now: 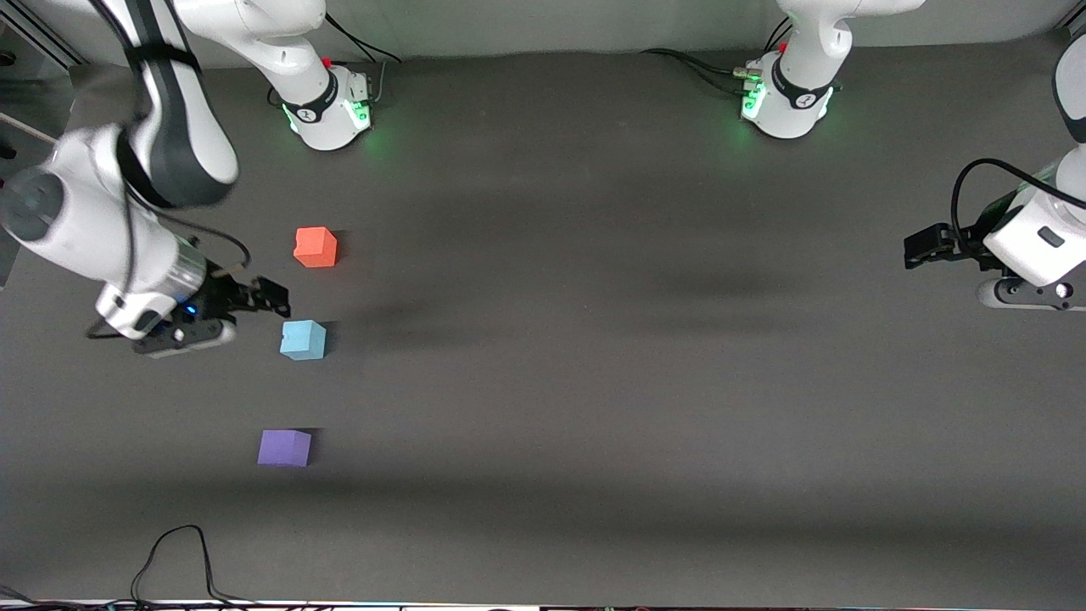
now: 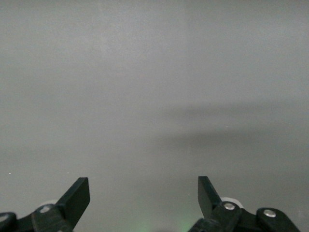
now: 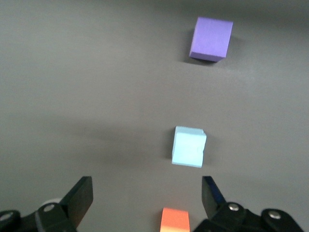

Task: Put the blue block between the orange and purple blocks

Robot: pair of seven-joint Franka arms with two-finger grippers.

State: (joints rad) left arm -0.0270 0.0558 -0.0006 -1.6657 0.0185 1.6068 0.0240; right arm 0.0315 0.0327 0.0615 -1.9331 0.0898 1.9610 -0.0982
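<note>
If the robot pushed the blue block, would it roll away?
Probably not. The blue block is a cube resting flat on the table, so it would likely slide. Its matte, foam-like look suggests it is light and a bit squashy, and might tip if pushed high.

A dark grey matte table (image 1: 594, 382) fills nearly the whole front view, crossed by soft, broad shadow bands. Along its top edge runs a pale grey wall (image 1: 551, 25). Green light glows on the tabletop there. A black cable (image 1: 174, 556) loops at the near edge.
</note>
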